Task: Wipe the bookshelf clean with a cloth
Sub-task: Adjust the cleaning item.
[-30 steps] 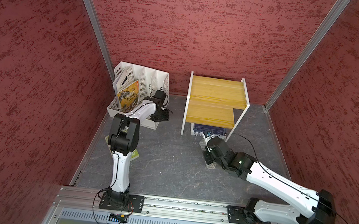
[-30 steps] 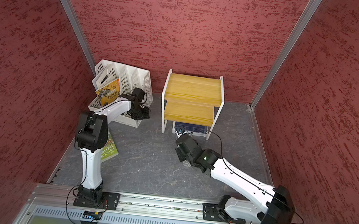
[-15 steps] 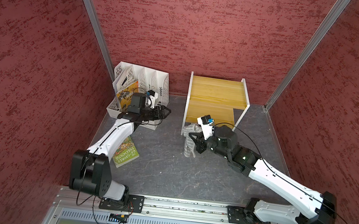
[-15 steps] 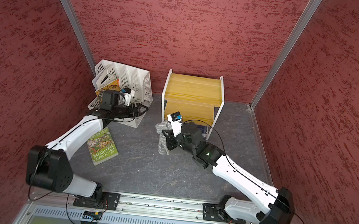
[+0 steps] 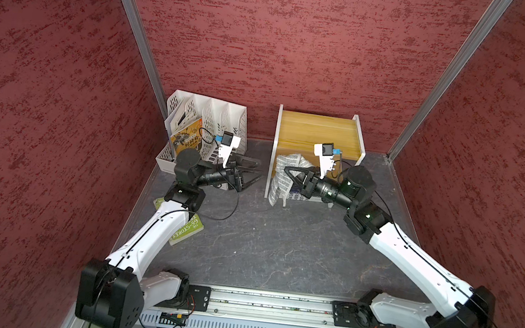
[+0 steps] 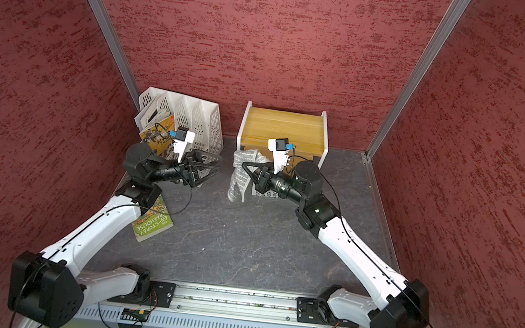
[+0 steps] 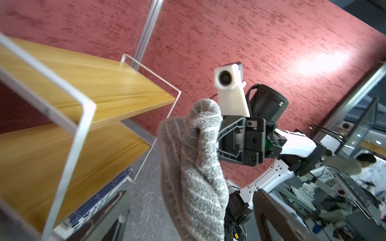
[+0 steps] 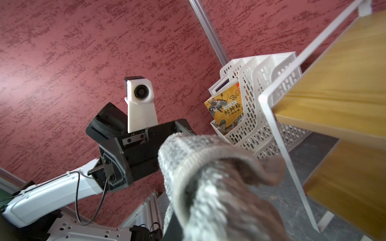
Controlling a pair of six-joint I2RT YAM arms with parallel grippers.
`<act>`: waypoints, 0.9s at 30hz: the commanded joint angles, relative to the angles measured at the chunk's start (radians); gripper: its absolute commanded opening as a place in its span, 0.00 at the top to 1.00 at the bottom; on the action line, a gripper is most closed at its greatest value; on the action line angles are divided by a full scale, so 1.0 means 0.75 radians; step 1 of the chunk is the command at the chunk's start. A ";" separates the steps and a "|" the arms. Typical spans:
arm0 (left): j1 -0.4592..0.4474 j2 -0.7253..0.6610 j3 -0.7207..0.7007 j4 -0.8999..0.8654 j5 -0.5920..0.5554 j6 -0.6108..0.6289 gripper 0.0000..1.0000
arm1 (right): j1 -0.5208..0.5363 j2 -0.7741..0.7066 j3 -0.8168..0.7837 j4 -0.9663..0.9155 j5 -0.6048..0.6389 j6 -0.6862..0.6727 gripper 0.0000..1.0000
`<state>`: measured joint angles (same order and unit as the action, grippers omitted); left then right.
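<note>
The right gripper [image 5: 286, 169] is clamped on the striped cloth [image 5: 277, 186], which hangs limp at the near-left corner of the bookshelf [image 5: 317, 134] — its yellow boards lie just far and right. The left gripper [image 5: 258, 170], jaws wide and empty, hovers left of it; the right arm is nearer.

A grey striped cloth [image 8: 208, 187] hangs bunched and blurred in the foreground. Beside it the bookshelf [image 8: 334, 94] shows two wooden boards and a white side frame. Beyond stands a white perforated file organizer [image 8: 261, 125] holding a yellow-covered book [image 8: 226, 108]. The left arm [image 8: 52, 194] faces in, its wrist camera [image 8: 140, 94] on top.
</note>
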<state>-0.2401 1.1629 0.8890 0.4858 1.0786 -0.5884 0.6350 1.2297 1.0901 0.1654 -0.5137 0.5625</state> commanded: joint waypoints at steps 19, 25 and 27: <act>-0.163 0.208 0.218 0.026 0.118 -0.023 0.28 | -0.037 0.041 0.049 0.280 -0.066 0.261 0.89; -0.158 0.219 0.239 0.001 0.119 0.011 0.58 | -0.056 0.054 0.067 0.264 -0.090 0.278 0.82; -0.154 0.226 0.258 -0.057 0.116 0.023 0.73 | -0.061 0.060 0.080 0.228 -0.103 0.266 0.79</act>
<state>-0.3592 1.3209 1.0485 0.4816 1.1519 -0.6003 0.6010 1.2831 1.1366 0.3191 -0.5945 0.7567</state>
